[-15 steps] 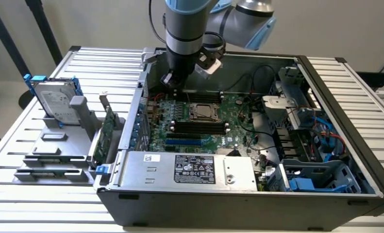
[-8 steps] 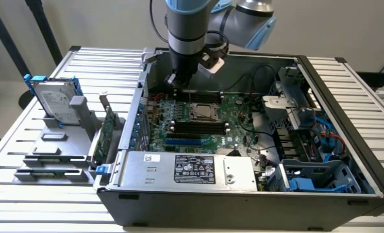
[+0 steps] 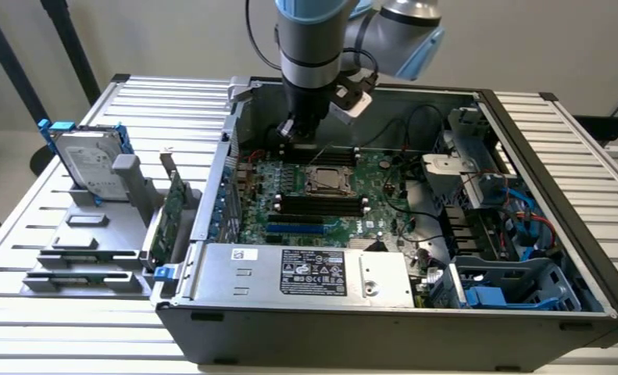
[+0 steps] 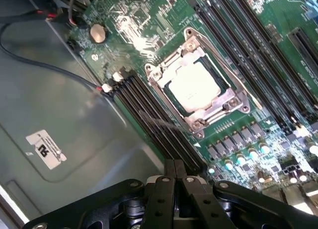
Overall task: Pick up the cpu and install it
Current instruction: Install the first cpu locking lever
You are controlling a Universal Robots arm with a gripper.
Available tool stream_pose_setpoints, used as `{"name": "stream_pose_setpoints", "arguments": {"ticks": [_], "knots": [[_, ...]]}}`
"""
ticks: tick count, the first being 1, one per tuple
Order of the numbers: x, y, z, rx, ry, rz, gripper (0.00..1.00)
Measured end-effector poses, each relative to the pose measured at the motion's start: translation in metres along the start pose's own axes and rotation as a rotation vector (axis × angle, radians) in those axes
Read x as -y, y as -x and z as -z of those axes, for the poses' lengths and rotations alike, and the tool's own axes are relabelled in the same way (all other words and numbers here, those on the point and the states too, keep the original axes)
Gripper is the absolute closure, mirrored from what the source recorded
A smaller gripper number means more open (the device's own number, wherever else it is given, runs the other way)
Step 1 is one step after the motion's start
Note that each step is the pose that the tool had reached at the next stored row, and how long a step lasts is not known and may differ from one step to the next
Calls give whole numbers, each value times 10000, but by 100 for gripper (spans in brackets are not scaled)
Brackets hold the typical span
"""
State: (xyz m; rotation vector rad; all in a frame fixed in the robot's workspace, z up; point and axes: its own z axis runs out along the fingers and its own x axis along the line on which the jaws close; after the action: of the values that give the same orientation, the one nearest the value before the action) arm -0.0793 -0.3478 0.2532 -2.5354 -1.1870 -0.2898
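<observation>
With the cpu [image 3: 330,180] seated in its socket frame [image 4: 237,101], the hand [image 3: 291,141] hovers empty, pinched shut, at its eleven o'clock in the exterior view.

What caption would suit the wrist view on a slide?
Shut, empty gripper over the memory slots of the motherboard, with the cpu seated in its metal socket frame.

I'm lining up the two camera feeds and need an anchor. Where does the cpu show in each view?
Exterior view: the cpu sits near the middle of the green board, inside the open computer case.
Wrist view: the cpu lies inside the metal socket frame.
Shared landmark: the black memory slots running alongside the socket.
</observation>
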Motion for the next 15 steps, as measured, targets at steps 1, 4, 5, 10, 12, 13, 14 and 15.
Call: {"name": "stream_pose_setpoints", "arguments": {"ticks": [1, 4, 5, 10, 12, 13, 14, 15], "knots": [[-23, -18, -3, -6, 10, 3, 89], [-84, -58, -24, 29, 48, -1, 89], [-96, -62, -36, 51, 66, 1, 89], [-122, -45, -112, 126, 126, 4, 89], [-129, -32, -147, 140, 137, 5, 89], [-131, -25, -163, 145, 141, 5, 89], [-132, -18, -180, 146, 143, 5, 89], [-130, -8, -196, 147, 144, 5, 89]]}}
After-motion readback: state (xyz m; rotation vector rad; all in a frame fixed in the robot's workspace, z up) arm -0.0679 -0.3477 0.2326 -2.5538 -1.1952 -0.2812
